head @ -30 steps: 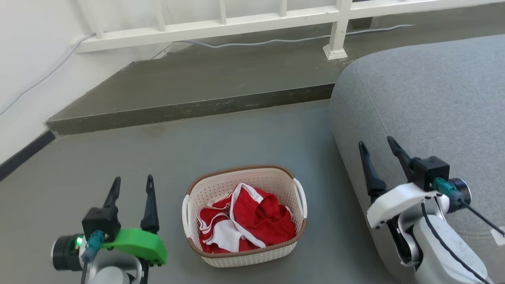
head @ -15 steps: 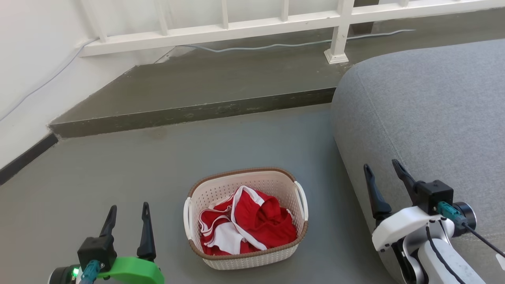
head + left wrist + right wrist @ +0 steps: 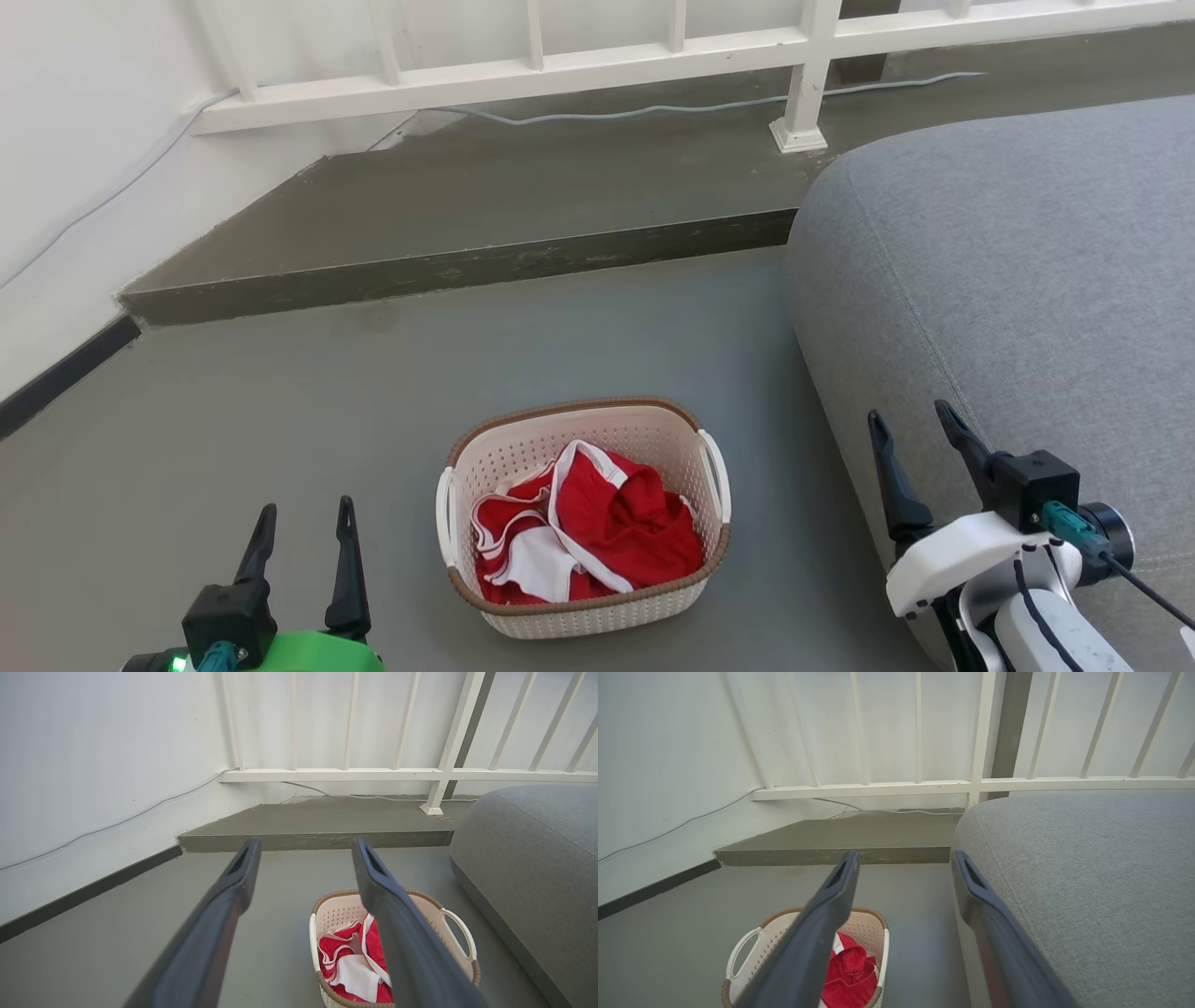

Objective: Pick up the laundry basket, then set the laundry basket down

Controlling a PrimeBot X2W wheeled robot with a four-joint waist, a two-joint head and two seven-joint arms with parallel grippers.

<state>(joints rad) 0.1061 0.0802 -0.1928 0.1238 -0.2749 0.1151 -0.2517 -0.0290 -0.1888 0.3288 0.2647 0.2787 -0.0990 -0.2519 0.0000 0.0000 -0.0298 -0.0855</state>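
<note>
Closest to me, my left gripper [image 3: 307, 507] is low on the left with its two fingers spread apart and nothing between them. My right gripper [image 3: 907, 413] is low on the right by the big grey cushion [image 3: 1008, 261], spread and empty too. Between them the laundry basket [image 3: 579, 621] stands on the grey floor [image 3: 373, 420] with red and white clothes [image 3: 616, 523] inside, apart from both grippers, and farther back I see a low step [image 3: 485, 187], a thin cable [image 3: 607, 114] and a white railing [image 3: 597, 61].
</note>
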